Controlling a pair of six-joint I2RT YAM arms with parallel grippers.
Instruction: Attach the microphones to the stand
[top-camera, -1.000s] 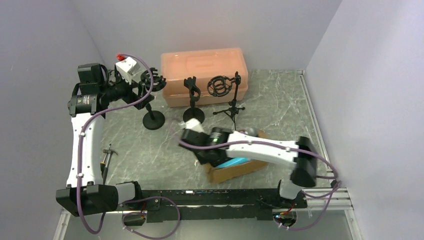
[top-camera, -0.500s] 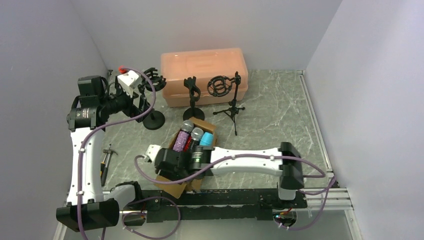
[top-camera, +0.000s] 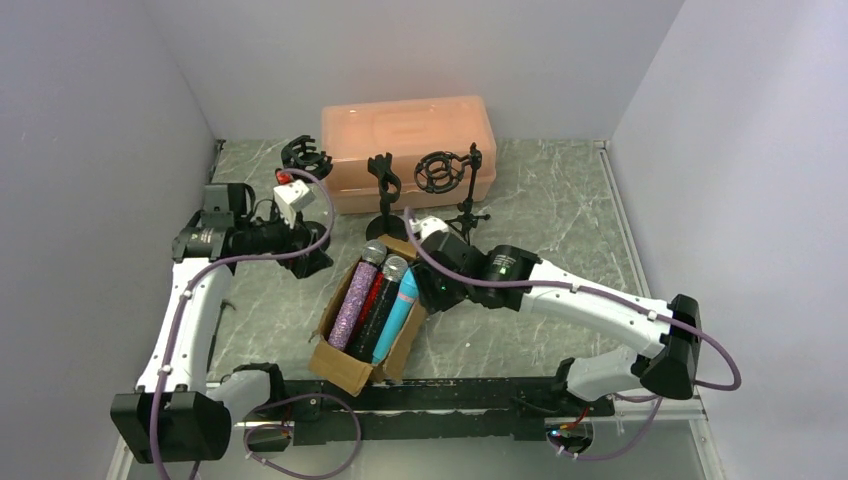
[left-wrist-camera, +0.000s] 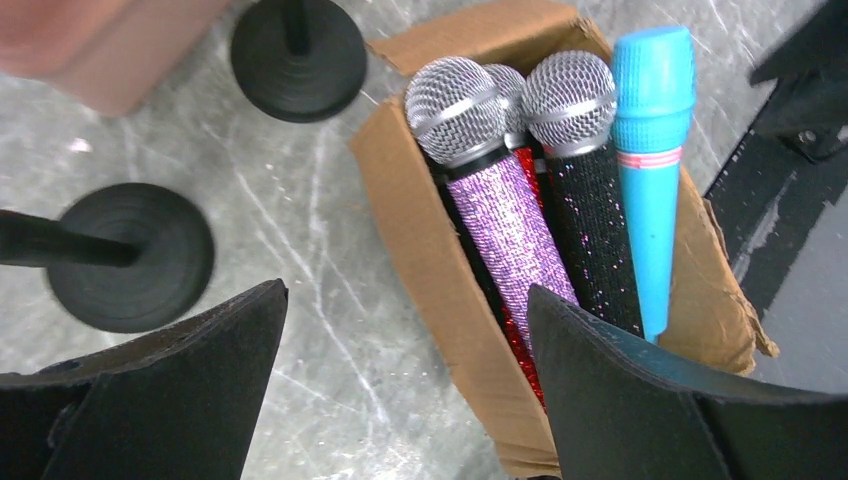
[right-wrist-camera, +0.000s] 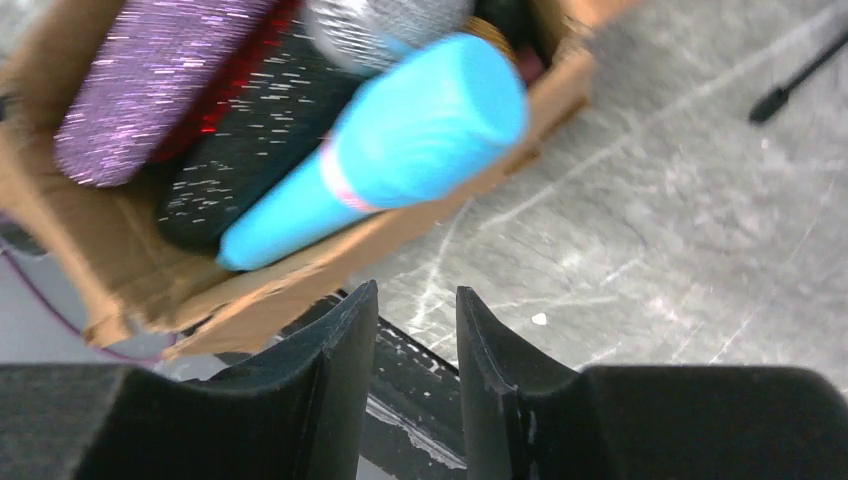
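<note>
Microphones (top-camera: 375, 300) lie packed, heads far, in a cardboard box (top-camera: 345, 365) at the counter's near centre, with stands (top-camera: 388, 228) beyond. Tight packing may let one lifted microphone drag a neighbour or tip the box. Left hand (left-wrist-camera: 405, 300): wide, empty, left of the box. Right hand (right-wrist-camera: 415, 300): narrowly parted, empty, right of it.

Grey marble table (top-camera: 570, 220): peach case (top-camera: 410, 125) at far edge, two round-base stands (top-camera: 384, 190) and a tripod (top-camera: 463, 212) just before it, box (top-camera: 345, 362) by near edge.
</note>
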